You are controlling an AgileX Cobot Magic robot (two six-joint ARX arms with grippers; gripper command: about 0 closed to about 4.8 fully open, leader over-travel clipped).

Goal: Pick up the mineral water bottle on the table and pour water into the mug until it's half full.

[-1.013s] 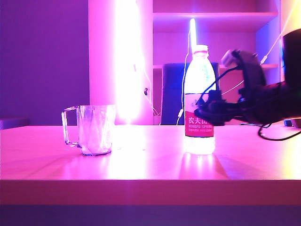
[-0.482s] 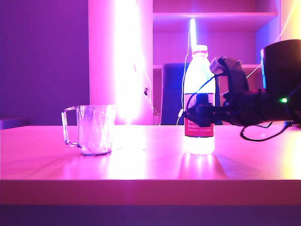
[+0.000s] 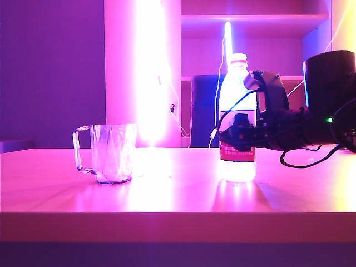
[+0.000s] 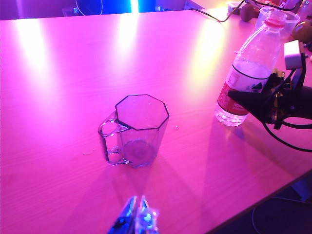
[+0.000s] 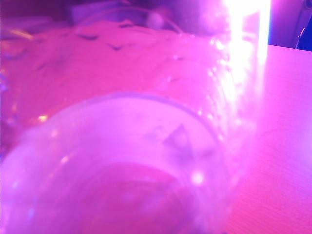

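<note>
Progress: the pick-up is only beginning; the mineral water bottle stands upright on the surface, not lifted, cap off.
Mug: the mug stands well apart to the left of the bottle, and looks empty, so all the pouring is left.
Right gripper: the right gripper is at the bottle's label band, reaching in from the right.
Bottle and jaws: the bottle sits between the jaws, one dark finger crossing its near side; the right wrist view is filled by the bottle's body close up.
Right jaws: around the bottle, but I cannot tell whether they press it yet.
Left gripper: the left gripper hangs above the near surface, on the near side of the mug, its tips together, clenched on nothing.
Remaining: firm grip, lift, carry left, tilt to half full.
</note>
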